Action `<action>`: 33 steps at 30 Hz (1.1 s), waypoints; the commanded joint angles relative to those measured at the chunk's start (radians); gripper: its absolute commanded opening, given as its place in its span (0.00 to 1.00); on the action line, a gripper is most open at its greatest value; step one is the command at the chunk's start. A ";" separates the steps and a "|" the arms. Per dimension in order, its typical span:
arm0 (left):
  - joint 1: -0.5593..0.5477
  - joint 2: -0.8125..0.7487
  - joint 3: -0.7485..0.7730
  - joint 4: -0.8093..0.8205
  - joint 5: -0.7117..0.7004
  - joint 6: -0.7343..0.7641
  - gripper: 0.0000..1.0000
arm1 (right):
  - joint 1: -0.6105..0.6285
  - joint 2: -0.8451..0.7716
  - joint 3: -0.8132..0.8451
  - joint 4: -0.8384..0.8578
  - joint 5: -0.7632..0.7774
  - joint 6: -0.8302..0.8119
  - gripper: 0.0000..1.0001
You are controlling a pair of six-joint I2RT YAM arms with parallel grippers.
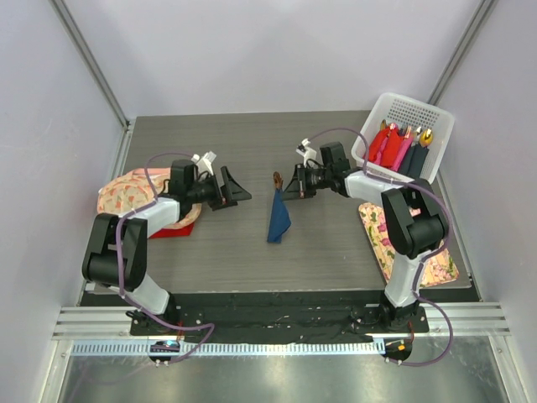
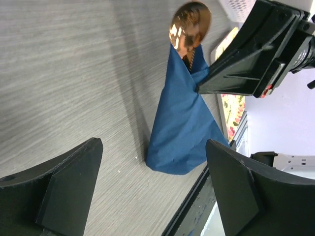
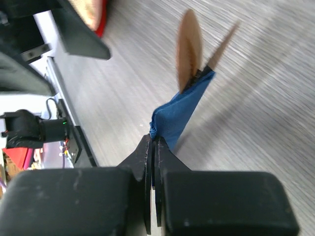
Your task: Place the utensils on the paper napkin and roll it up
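The right gripper (image 1: 287,185) has its fingers (image 3: 138,164) pressed together on an upper edge of the paper napkin (image 1: 278,220), pinching the dark blue sheet near the middle of the counter (image 1: 252,143). The napkin is loosely bundled into a cone, narrow at the pinched top and wider at the bottom, and it hangs down toward the near side. Its lower end touches the counter.

Out of the top of the bundle pokes the round, shiny copper bowl of a spoon (image 2: 190,24). In the right wrist view a second utensil (image 3: 224,44) shows beside it as a slim brown tip, blurred. The rest of the utensils are hidden inside the blue folds.

The left gripper (image 1: 237,186) sits to the left of the napkin, apart from it. Its fingers (image 2: 64,191) are spread wide with nothing between them, and the opening faces the bundle.

At the far right corner stands a white basket (image 1: 411,109) holding red, pink and dark rolls with gold tips. One floral cloth (image 1: 126,197) lies bunched at the left edge by the left arm, with a red piece (image 1: 172,231) just on its near side. Another floral cloth (image 1: 373,231) lies flat on the right side, partly under the right arm.
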 commanded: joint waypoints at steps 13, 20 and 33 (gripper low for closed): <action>0.029 -0.161 -0.130 0.465 0.225 0.072 0.92 | -0.002 -0.206 0.054 0.116 -0.153 0.026 0.01; 0.029 -0.167 -0.149 0.695 0.282 0.054 0.91 | -0.002 -0.274 0.070 0.171 -0.226 0.095 0.01; 0.003 -0.272 -0.064 0.792 0.417 -0.032 1.00 | 0.052 -0.418 0.140 0.231 -0.334 0.138 0.01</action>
